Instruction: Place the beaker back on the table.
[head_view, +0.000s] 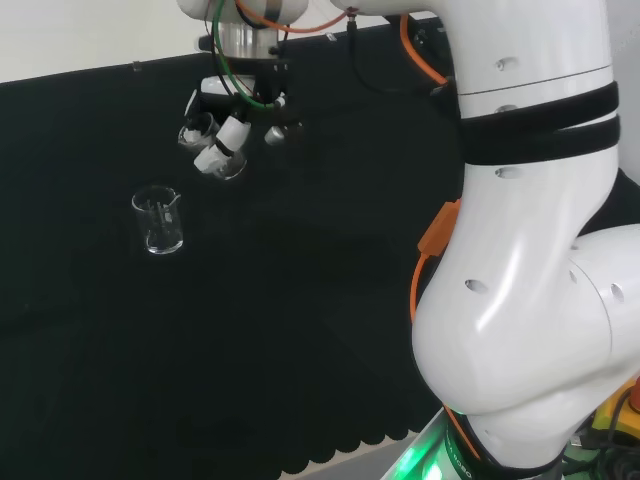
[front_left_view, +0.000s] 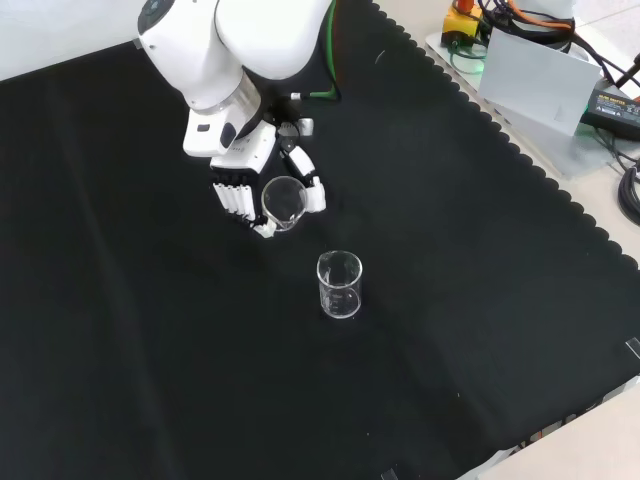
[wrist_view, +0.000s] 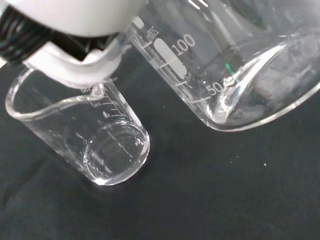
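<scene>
In the head view the hand (head_view: 232, 125) hangs from the arm (head_view: 530, 250) above the far part of the black cloth (head_view: 250, 350). Its fingers are curled round a clear beaker (head_view: 225, 160), which it holds tilted and off the cloth. A second beaker (head_view: 160, 220) stands upright on the cloth, nearer the camera and to the left of the hand, apart from it.

In the front view the hand (front_left_view: 250, 180) comes down from the white link at the top. The fingers (front_left_view: 236, 198) on the left and the thumb on the right close round the held beaker (front_left_view: 284, 201), whose round mouth faces the camera, so the glass lies tipped over. The standing beaker (front_left_view: 340, 285) is just below and to the right of the hand, upright on the cloth (front_left_view: 150, 380), its spout rim clear of the held one. At the top right, off the cloth, sit a grey box (front_left_view: 535, 75) and some cables.

In the wrist view the held beaker (wrist_view: 235, 65) is close and large, tilted, with printed scale marks on its wall; whether it holds anything I cannot tell. A blurred white part of the hand (wrist_view: 75, 35) overlaps the rim of the standing beaker (wrist_view: 90, 145), seen from above with its base on the cloth (wrist_view: 225, 200). The two glasses look near each other but not touching.
</scene>
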